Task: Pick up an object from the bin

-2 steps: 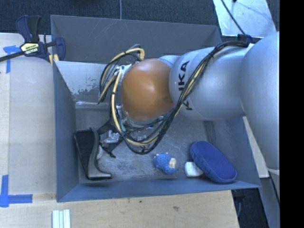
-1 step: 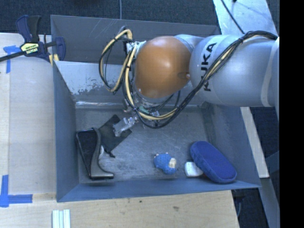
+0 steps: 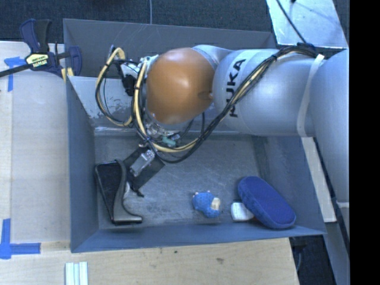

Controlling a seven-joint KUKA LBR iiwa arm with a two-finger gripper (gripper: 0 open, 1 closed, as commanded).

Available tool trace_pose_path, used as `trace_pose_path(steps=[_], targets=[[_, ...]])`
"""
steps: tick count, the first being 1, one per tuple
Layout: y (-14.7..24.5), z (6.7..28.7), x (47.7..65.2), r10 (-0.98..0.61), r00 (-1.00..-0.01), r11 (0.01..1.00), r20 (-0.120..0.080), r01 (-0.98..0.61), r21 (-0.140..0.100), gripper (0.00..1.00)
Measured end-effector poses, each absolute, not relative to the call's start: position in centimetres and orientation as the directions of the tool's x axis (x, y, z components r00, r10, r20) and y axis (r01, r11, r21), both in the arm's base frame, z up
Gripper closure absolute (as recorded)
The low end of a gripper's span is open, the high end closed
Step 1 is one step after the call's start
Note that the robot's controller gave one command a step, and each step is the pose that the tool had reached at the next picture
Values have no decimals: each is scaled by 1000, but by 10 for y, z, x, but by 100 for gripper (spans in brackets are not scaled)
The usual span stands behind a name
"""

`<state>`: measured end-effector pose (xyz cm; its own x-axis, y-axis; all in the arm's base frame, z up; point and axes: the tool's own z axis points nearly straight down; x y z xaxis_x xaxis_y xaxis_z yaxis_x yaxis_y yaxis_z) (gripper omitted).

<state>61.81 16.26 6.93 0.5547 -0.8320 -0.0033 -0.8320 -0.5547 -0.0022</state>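
Orange wrist cover (image 3: pixel 178 85) over spread pincer (image 3: pixel 132 180) just beside black grey-edged wedge (image 3: pixel 110 186)

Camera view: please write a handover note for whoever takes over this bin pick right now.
Hand: low at the left of the bin, beside a black flat object; nothing visibly held.
Others: small blue toy, white piece and blue oval case lie along the view's bottom wall, toward the right.
Done: nothing lifted.
Left: grasp one thing and raise it out.
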Motion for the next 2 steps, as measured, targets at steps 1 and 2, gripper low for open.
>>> trace_pose_path(steps=[1,2], targets=[[163,71,618,-833,553,-553,-4,-833,-1,100],[165,102,619,-835,550,-550,-4,-835,-6,100]])
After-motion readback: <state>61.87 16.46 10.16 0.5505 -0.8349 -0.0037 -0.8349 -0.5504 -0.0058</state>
